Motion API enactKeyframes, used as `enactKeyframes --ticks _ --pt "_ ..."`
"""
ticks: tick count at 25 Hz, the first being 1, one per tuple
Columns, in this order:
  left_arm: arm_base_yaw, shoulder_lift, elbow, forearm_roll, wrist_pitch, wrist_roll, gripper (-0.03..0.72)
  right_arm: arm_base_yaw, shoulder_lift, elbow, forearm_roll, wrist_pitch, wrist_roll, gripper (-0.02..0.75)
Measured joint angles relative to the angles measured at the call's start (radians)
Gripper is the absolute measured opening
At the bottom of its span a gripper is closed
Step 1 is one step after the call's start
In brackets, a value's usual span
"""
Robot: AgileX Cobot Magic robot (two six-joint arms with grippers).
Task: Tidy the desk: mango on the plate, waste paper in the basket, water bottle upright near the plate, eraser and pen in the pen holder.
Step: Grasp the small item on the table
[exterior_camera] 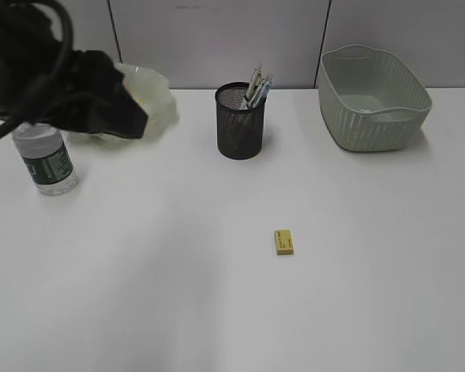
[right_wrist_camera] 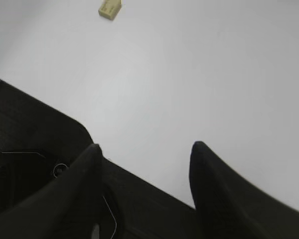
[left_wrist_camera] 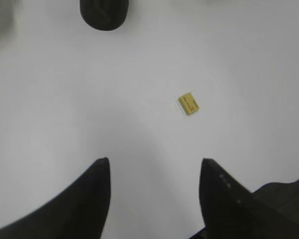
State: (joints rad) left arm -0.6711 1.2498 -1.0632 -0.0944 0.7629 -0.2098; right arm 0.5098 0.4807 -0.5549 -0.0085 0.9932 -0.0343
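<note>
Nearest my exterior camera is bare white counter (exterior_camera: 139, 310), and the first thing on it is the small yellow eraser (exterior_camera: 284, 241), lying flat and alone, well apart from everything else. Behind it stands the pen holder (exterior_camera: 241, 122) with pens (exterior_camera: 257, 85) already upright in it. The basket (exterior_camera: 373, 98) sits at the back right; I cannot see the waste paper from here, the basket's inside being mostly hidden. At the back left the water bottle (exterior_camera: 48, 160) stands upright just beside the plate (exterior_camera: 156, 105), which my left arm largely covers, so I cannot tell whether the mango is on it.

I judge the eraser to be the step in hand, and probably the last one.

My left hand (left_wrist_camera: 154, 172) has its jaws parted fairly wide with nothing between them, and its wrist view has the eraser ahead on the counter and the pen holder's dark base at the top edge. My right hand (right_wrist_camera: 144, 154) is likewise parted and empty, high over the near counter edge, the eraser far off in its corner.

Next I would bring one hand down over the eraser, square the jaws across its narrow sides, pinch it, then carry it above the mesh rim and release clear of the pens.
</note>
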Motion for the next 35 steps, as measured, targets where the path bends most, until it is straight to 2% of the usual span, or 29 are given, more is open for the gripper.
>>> enactKeyframes --ticks 6,10,14,20,26,35 --pt "-0.076 0.177 -0.140 -0.013 0.001 0.002 0.439 0.000 0.000 0.000 0.000 -0.025 0.000 0.442" --pt "-0.114 0.306 -0.231 -0.060 0.018 0.002 0.439 0.000 0.000 0.000 0.000 -0.030 0.000 0.442" --pt "-0.131 0.431 -0.342 -0.105 0.057 0.002 0.439 0.000 0.000 0.018 0.000 -0.036 0.000 0.439" --pt "-0.150 0.580 -0.491 -0.115 0.091 0.002 0.439 0.000 0.000 0.020 0.000 -0.055 0.000 0.439" --pt "-0.152 0.705 -0.600 -0.120 0.118 -0.019 0.434 0.000 0.000 0.020 0.000 -0.057 0.000 0.439" --pt "-0.170 0.918 -0.757 -0.119 0.259 -0.073 0.414 0.000 0.000 0.020 0.000 -0.059 0.000 0.439"
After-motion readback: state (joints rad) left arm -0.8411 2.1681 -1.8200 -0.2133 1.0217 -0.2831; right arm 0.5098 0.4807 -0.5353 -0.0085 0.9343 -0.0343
